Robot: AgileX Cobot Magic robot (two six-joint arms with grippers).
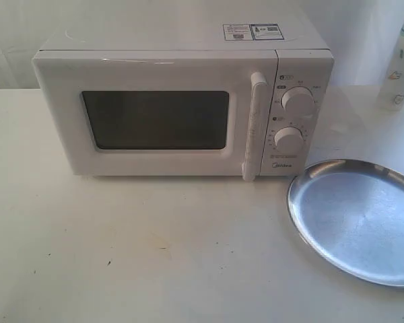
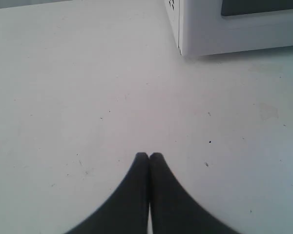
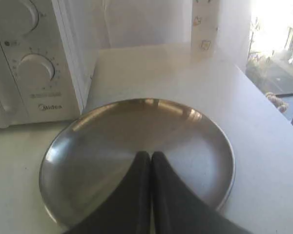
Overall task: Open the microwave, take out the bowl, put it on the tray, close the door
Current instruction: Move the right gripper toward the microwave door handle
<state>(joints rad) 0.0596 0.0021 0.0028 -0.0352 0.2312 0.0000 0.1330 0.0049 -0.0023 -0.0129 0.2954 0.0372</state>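
Note:
The white microwave (image 1: pixel 182 101) stands at the back of the table, its door (image 1: pixel 155 118) shut, the bar handle (image 1: pixel 253 128) beside two dials. The bowl is hidden from every view. A round silver tray (image 1: pixel 360 219) lies on the table to the microwave's right. My right gripper (image 3: pixel 151 154) is shut and empty above the tray (image 3: pixel 88 146), with the microwave's dial panel (image 3: pixel 34 68) beyond it. Over bare table hangs my left gripper (image 2: pixel 149 155), shut and empty, short of the microwave's lower corner (image 2: pixel 185 46). Neither gripper shows in the exterior view.
A white bottle (image 1: pixel 402 64) with small printed marks stands at the back right, also seen as a tall white bottle (image 3: pixel 205 24) beyond the tray. The table's right edge (image 3: pixel 268 97) drops off near the tray. A white curtain hangs behind.

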